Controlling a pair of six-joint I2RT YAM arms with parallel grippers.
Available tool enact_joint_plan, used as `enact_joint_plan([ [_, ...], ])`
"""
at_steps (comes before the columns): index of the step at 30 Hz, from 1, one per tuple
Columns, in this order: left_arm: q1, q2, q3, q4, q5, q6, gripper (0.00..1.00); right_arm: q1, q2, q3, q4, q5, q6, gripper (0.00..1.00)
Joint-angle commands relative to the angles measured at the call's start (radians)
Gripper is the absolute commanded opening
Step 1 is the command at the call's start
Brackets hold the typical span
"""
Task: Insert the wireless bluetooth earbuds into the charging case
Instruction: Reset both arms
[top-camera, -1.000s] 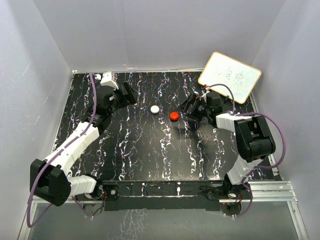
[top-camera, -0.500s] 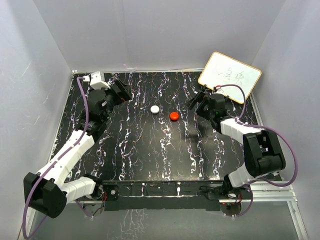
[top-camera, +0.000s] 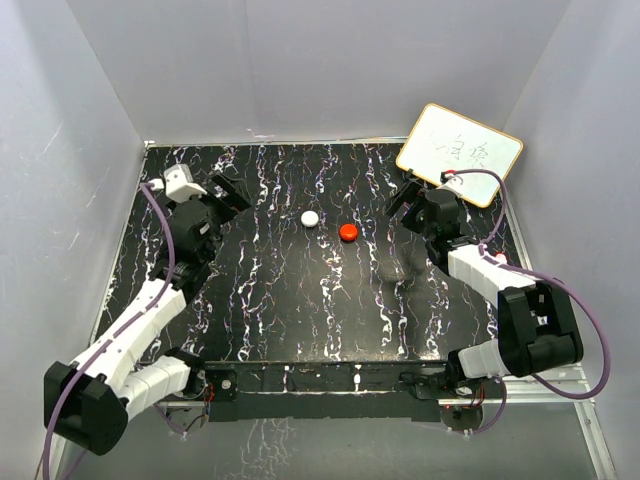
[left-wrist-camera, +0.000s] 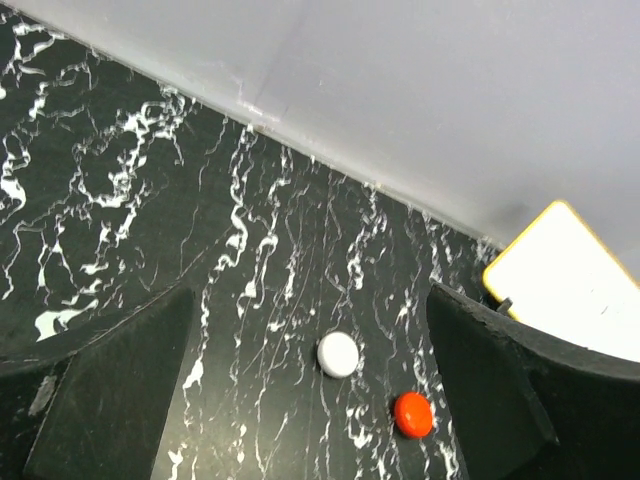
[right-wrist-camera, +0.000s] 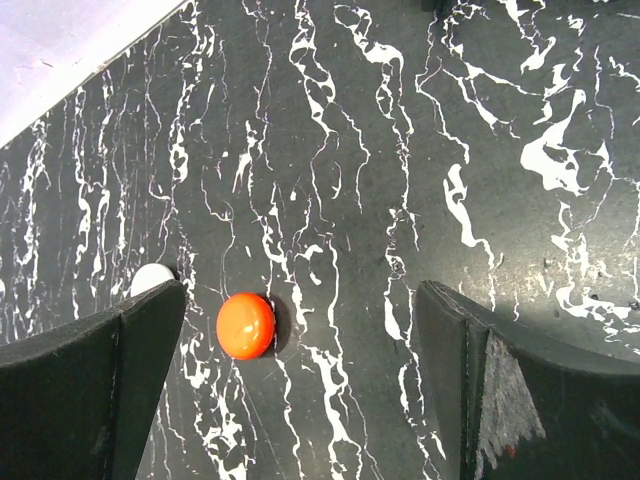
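Red charging case (top-camera: 348, 232) lies loose on the marbled table (top-camera: 300, 320), both grippers wide open

Black stone-patterned surface with white veining fills the workspace between pale walls. The case, a small glossy round puck, rests flat towards the far middle of the table, and nothing touches it. Just to its left and a little farther back lies a white round disc (top-camera: 310, 218), near the case but apart from it.

The left gripper (top-camera: 228, 192) hangs over the far left part of the table with its jaws spread and nothing between them, well apart from the disc. Its wrist camera looks past both dark fingers (left-wrist-camera: 520, 400) and shows the disc and the case ahead, on the table, in the gap between them.

The right gripper (top-camera: 405, 208) is to the right of the case, close to it but clear of it, also gaping and holding nothing. From its wrist camera the case sits between the fingers (right-wrist-camera: 100, 390), close to the one on the picture's left, and the white disc peeks out from behind that same finger.

A whiteboard (top-camera: 459, 154) with a wooden frame leans at the far right corner; the faint writing on it cannot be read
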Motion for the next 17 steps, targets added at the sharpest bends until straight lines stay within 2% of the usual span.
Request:
enact_joint_plan([
  [1,0.006,-0.084,-0.045,0.122,-0.050,-0.016,0.99,0.010,-0.044,-0.006,0.030,0.043,-0.076,0.98],
  [10,0.005,-0.020,0.022,-0.046,-0.038,-0.042,0.99,0.012,-0.072,-0.008,0.015,-0.018,-0.109,0.98],
  [17,0.005,-0.039,-0.033,-0.009,0.015,-0.079,0.99,0.018,-0.068,0.011,-0.019,-0.011,-0.124,0.98],
])
